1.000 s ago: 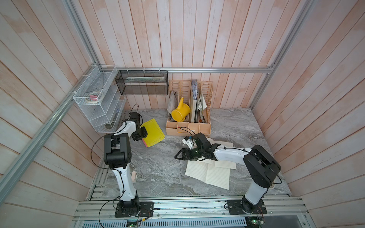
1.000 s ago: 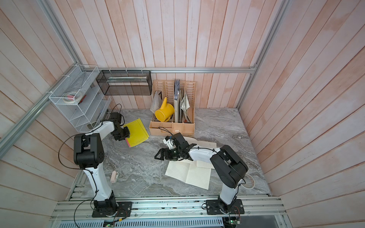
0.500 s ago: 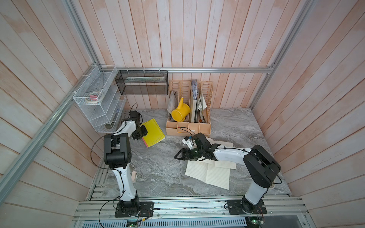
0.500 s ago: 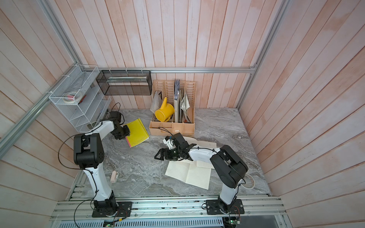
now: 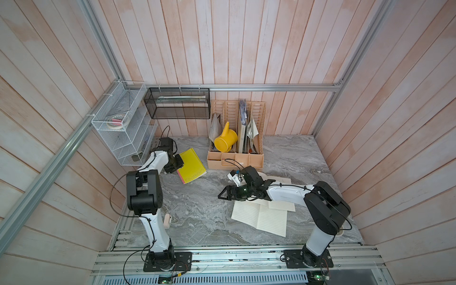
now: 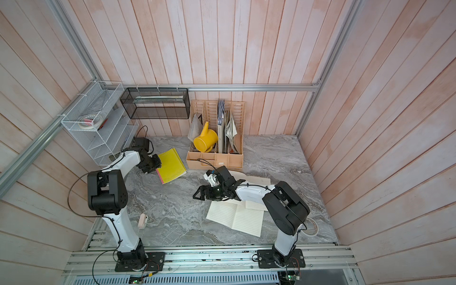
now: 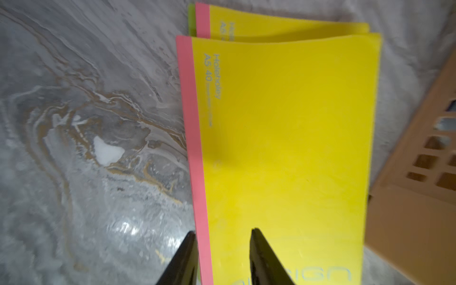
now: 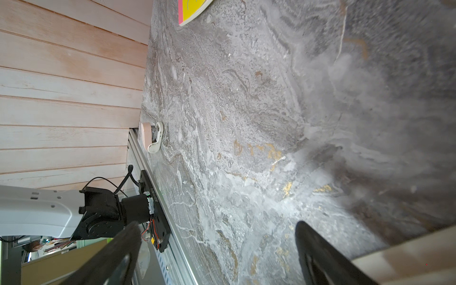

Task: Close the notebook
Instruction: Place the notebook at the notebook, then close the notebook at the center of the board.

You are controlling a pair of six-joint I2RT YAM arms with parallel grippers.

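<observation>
The yellow notebook (image 5: 191, 167) is lying shut and flat on the grey marbled worktop (image 5: 197, 209) toward its back left. It is sitting between the left tool (image 5: 176, 164) and the tan desk organiser (image 5: 235, 158), apart from the organiser. In the left wrist view its cover (image 7: 283, 148) is bowing slightly, and a pink strip is running along the spine edge. The pale print beside that strip is blurring, so only part of it is reading clearly. A second yellow notebook (image 7: 271, 24) is lying mostly hidden beneath it, showing only its far edge. The frame is cutting off the top notebook's near end.

The left tool (image 7: 222, 229) is sitting over the spine edge with its tips a narrow gap apart, the pink strip showing between them. Whether the tips are touching the cover is hard to make out. In both top views this tool is covering the notebook's corner.

The right tool (image 8: 217, 224) is hanging low over bare worktop with its tips spread wide and nothing between them. It is just beside an open lined booklet (image 5: 259, 218), whose loose sheets are partly hiding under the right arm.
</observation>
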